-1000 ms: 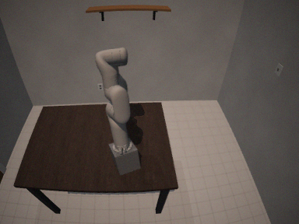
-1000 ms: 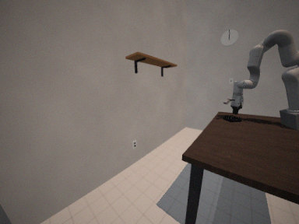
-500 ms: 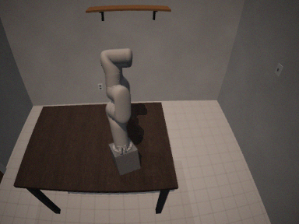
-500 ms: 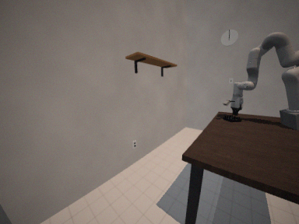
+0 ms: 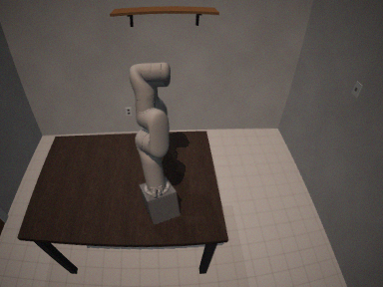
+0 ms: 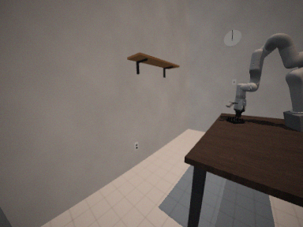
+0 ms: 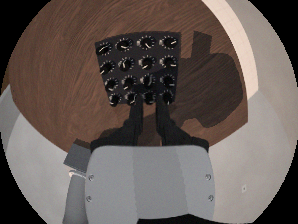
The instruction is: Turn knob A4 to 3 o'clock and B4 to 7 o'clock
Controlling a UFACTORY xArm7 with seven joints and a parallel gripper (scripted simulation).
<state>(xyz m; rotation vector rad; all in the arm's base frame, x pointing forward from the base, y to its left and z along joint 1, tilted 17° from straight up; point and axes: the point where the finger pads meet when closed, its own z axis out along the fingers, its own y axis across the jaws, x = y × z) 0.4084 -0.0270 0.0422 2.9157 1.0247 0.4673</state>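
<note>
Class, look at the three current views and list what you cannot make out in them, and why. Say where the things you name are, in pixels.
- Printed knob names: too small, wrist view.
- Knob box (image 7: 138,55): hidden by the arm, top view.
- Sides of the arm's base (image 6: 293,120): cut off by the right edge, exterior view.
- Clock hour marks by number: too small, exterior view.

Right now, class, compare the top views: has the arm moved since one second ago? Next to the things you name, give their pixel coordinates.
Yes. The arm's (image 5: 152,132) (image 6: 256,65) (image 7: 76,202) upper end has shifted right, closer to under the middle of the wall shelf (image 5: 165,10) (image 6: 153,61).
</note>
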